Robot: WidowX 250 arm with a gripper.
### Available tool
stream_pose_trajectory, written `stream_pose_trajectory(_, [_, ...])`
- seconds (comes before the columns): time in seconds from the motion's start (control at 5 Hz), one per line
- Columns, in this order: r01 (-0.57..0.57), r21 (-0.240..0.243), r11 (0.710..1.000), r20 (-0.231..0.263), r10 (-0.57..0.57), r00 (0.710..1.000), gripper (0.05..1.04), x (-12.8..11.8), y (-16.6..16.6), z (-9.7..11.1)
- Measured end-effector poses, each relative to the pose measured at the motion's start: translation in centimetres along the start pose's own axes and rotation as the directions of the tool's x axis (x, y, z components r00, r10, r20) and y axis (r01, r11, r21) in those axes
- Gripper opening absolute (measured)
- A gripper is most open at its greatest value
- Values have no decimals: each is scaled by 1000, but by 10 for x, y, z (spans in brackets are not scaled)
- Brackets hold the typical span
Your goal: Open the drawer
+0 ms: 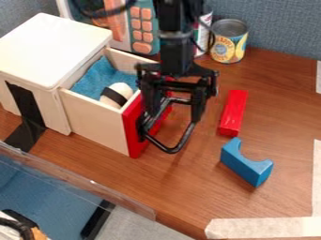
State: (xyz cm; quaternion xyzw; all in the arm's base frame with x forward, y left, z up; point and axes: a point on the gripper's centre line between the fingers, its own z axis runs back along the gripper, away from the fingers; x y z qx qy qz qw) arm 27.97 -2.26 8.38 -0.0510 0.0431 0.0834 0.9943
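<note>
The black gripper hangs over the drawer's front, its two fingers spread apart. One finger is close against the red front panel; the other is out to the right, near the black loop handle. Whether either finger touches the handle I cannot tell. The wooden drawer stands pulled out of its white-topped cabinet. Inside it lie a blue cloth and a whitish rounded object with a black band. Part of the front panel is hidden behind the gripper.
A red block and a blue arched block lie right of the drawer. Behind are a can, another can and a teal toy with orange buttons. A clear strip edges the wooden table at lower left.
</note>
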Motion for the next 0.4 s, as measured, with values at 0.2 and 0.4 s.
stream_pose_trajectory(0.2, [-4,-5,1000,62,5,998,999,-2,2,17])
stream_pose_trajectory(0.4, [-50,29,998,136,45,990,1000,-8,11,43])
